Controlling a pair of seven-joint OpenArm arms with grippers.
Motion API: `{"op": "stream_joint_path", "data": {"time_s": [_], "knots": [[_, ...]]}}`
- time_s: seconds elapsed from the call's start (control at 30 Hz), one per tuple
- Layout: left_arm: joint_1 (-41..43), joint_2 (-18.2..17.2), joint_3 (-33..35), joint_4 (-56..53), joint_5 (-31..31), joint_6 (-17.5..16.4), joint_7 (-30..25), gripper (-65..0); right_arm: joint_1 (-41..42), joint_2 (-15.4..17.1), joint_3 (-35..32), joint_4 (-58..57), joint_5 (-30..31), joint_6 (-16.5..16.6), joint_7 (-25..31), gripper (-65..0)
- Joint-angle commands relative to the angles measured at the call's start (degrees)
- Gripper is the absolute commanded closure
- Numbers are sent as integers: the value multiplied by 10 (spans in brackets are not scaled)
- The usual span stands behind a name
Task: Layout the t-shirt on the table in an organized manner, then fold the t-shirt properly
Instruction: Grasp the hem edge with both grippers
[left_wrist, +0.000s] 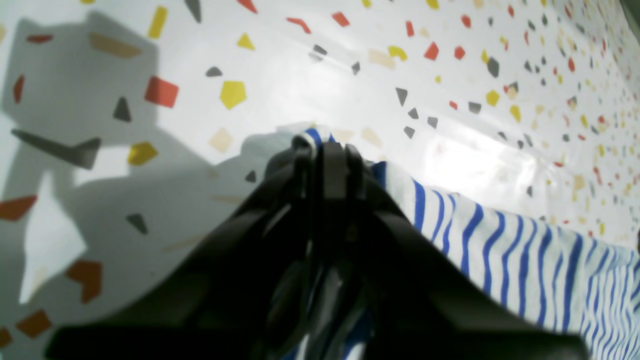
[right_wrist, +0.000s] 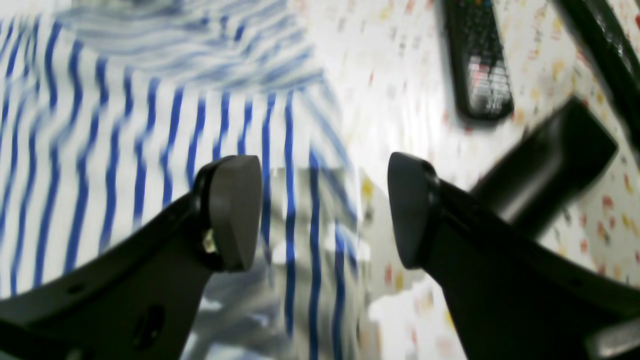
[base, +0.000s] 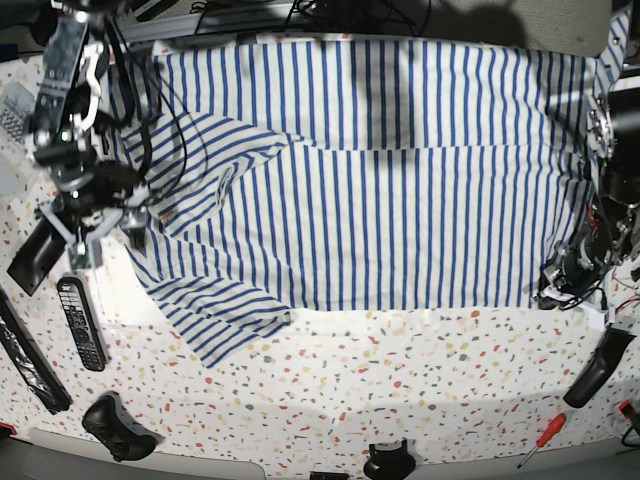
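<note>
The large white cloth t-shirt with thin blue stripes (base: 370, 180) lies spread on the speckled white terrazzo desk (base: 400, 370). The left end effector (left_wrist: 325, 147) is clenched on its corner; the right end effector (right_wrist: 325, 210) hangs released over a sleeve. The cloth looks light and limp, best pinched at hems and corners.

Bright, even light falls from above. In the left wrist view the glossy bench (left_wrist: 310, 85) shows a white glare patch beside the t-shirt (left_wrist: 525, 255), and the left pincer (left_wrist: 325, 150) throws a broad grey shadow to its left; the pincer itself is dark and soft, too near for focus. The right wrist view is smeared by motion blur: stripes and speckles streak, and the remote control (right_wrist: 477, 60) is fuzzy. The base view is sharp but bulges like a fisheye, its far corners dim.
</note>
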Motion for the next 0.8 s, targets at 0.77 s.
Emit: {"op": "stream_joint_path", "data": {"time_s": [0.77], "knots": [[-14,-21,-2,6,0,-2,-3,0,413,33,-2,-643,7,124,21,-381]]}}
